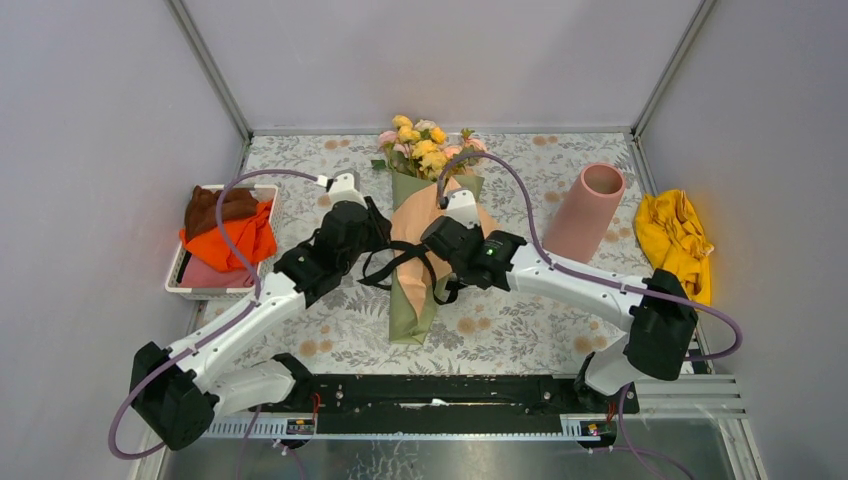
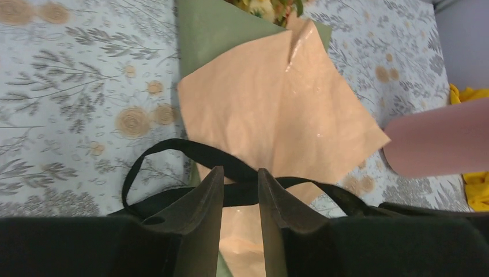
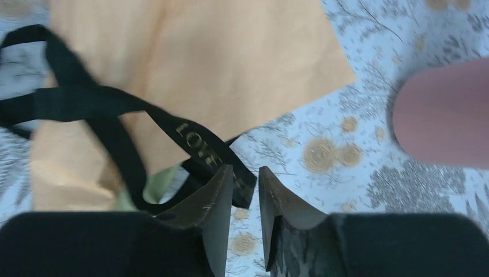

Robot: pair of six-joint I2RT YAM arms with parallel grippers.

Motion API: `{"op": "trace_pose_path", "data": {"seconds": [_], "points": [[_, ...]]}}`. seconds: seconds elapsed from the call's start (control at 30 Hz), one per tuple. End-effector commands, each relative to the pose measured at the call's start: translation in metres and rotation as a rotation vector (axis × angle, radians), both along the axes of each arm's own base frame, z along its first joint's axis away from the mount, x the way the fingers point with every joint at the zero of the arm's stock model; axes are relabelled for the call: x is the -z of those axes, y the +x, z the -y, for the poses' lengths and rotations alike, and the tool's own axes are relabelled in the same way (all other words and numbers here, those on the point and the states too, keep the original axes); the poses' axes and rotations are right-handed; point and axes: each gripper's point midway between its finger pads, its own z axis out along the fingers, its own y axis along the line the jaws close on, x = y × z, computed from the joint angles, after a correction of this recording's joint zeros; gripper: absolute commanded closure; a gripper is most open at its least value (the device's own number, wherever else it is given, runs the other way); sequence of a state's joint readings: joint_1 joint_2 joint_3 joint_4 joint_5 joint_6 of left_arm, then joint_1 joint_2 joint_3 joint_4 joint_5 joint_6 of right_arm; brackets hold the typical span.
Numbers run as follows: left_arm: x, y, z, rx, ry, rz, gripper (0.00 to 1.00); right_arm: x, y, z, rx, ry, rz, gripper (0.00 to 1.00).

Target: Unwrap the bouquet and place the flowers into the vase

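The bouquet [image 1: 425, 235] lies lengthwise mid-table in peach and olive paper [image 2: 277, 109]. Its flowers [image 1: 425, 140], yellow and pink, show at the far end. A black ribbon [image 1: 400, 262] lies loosely across the wrap. My left gripper [image 1: 375, 225] hovers over the wrap's left side. Its jaws [image 2: 240, 171] are open, and the ribbon [image 2: 167, 145] crosses just past the fingertips. My right gripper [image 1: 445, 235] is at the wrap's right side, open [image 3: 246, 168]. A lettered ribbon [image 3: 199, 141] end lies under its left fingertip, not pinched. The pink vase [image 1: 590, 210] stands to the right.
A white tray [image 1: 172, 280] holding orange and brown cloths stands at the left. A yellow cloth [image 1: 675, 235] lies at the right wall beyond the vase [image 3: 447, 115]. Grey walls close in the flowered tablecloth [image 1: 520, 320] on three sides.
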State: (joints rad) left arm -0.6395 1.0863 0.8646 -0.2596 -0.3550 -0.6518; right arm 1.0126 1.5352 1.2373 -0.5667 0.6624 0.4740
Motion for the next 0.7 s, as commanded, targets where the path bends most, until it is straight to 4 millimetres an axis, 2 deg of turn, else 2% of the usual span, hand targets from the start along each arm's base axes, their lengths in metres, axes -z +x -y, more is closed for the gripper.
{"op": "trace_pose_path", "data": {"seconds": [0.0,0.13,0.23,0.43,0.53,0.67], "points": [[-0.014,0.01,0.025,0.097,-0.065,0.071,0.65,-0.004,0.005,0.039,0.151,-0.003,0.021,0.68],[-0.014,0.011,0.014,0.044,-0.042,0.065,0.65,-0.009,0.009,0.035,0.132,0.01,0.028,0.67],[-0.025,0.01,-0.004,-0.045,-0.033,0.076,0.65,-0.011,0.012,-0.001,-0.026,0.078,-0.001,0.58],[-0.051,0.0,-0.046,-0.225,-0.004,0.097,0.64,-0.002,0.009,-0.066,-0.266,0.12,-0.082,0.56],[-0.058,-0.006,-0.063,-0.293,0.003,0.102,0.61,0.005,0.009,-0.09,-0.334,0.108,-0.104,0.55],[-0.064,-0.012,-0.071,-0.316,-0.004,0.118,0.55,0.023,0.015,-0.111,-0.379,0.077,-0.146,0.54]]}}
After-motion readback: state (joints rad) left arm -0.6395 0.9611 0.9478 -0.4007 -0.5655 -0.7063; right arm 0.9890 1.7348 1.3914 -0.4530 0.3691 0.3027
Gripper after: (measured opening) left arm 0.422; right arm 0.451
